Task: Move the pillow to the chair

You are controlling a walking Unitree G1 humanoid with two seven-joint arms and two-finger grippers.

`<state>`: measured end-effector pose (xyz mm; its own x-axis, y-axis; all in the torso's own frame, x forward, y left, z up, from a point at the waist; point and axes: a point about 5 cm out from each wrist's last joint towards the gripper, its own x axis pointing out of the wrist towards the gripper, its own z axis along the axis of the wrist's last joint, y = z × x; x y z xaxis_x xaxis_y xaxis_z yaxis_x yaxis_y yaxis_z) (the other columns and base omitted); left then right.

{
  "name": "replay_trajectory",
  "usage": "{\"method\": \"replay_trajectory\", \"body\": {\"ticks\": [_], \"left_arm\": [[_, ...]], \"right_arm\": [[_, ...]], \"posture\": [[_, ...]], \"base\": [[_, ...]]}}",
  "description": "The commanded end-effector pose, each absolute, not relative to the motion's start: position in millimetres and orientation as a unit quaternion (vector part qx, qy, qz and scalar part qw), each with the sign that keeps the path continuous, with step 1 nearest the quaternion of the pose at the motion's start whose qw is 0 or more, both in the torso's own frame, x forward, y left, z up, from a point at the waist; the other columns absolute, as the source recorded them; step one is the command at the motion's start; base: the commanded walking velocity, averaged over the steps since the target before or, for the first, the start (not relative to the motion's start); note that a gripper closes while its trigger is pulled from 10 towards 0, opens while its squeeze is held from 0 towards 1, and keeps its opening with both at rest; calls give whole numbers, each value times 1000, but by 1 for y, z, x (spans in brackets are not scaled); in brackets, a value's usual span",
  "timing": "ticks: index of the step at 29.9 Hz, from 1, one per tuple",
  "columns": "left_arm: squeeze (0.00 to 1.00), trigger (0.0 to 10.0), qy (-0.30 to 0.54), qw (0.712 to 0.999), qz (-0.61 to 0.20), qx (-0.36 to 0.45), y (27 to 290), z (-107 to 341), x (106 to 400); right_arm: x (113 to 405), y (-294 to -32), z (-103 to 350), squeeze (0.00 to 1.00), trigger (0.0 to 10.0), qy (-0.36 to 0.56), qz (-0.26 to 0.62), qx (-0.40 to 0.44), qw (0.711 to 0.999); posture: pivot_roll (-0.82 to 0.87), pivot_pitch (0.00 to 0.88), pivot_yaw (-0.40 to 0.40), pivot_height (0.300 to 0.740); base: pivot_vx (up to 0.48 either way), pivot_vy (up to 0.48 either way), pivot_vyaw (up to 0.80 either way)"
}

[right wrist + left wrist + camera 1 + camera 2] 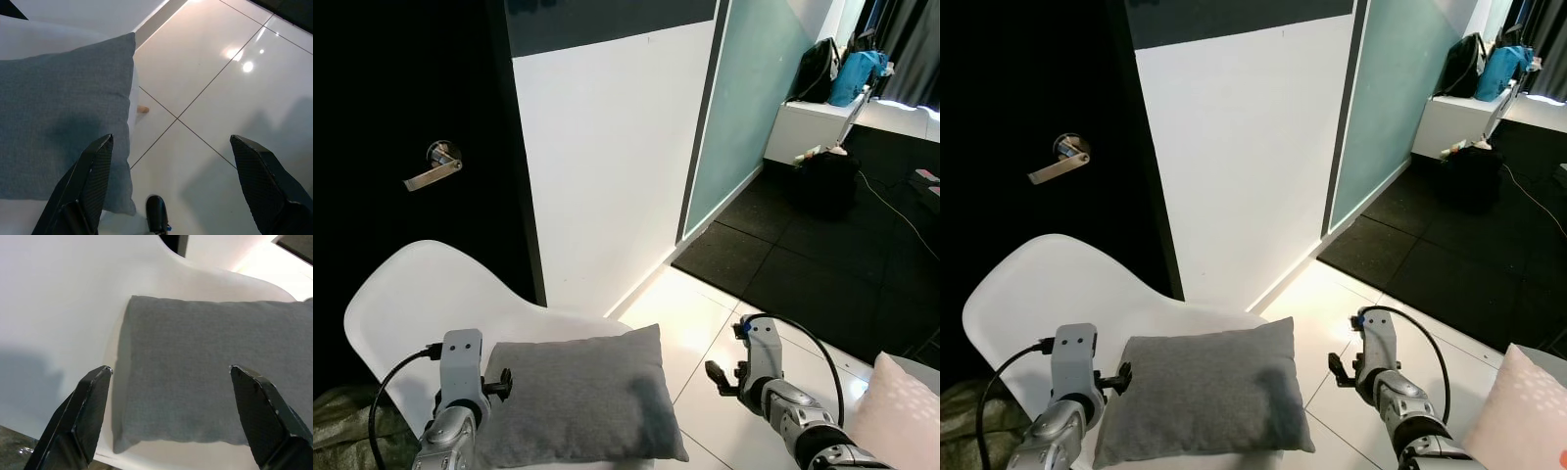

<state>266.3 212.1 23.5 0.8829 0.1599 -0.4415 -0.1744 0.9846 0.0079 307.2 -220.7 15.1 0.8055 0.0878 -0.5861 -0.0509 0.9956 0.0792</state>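
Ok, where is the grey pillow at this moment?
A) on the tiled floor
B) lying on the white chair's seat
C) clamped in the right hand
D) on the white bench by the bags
B: the grey pillow lies flat on the white chair, both hands open beside it.

Black door (401, 117) with silver lever handle (433, 168). White wall panel (607, 147), teal panel (744, 98) beside. Glossy white tiles (220, 98); black mat (803, 255). Blue bag (855, 76) on white shelf (808, 127).

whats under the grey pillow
The grey pillow lies on the seat of the white chair. The seat beneath it is covered; its right end lies along the seat edge beside the white tile floor.
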Motion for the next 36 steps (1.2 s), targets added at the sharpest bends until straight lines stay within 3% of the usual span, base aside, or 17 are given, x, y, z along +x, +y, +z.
{"method": "replay_trajectory", "body": {"ticks": [1,21,36], "left_arm": [[0,10000,219,972,88,-12,214,27,268],[0,10000,187,979,82,-9,215,45,276],[0,10000,205,973,100,-29,217,32,261]], "right_arm": [[309,-218,17,0,10000,306,41,26,951],[311,-212,17,0,10000,304,43,31,951],[320,-211,27,0,10000,291,73,-8,954]], "posture": [[-137,37,-19,734],[-127,29,-13,734],[-122,0,-41,734]], "base": [[-322,0,0],[-355,0,0],[-396,0,0]]}}
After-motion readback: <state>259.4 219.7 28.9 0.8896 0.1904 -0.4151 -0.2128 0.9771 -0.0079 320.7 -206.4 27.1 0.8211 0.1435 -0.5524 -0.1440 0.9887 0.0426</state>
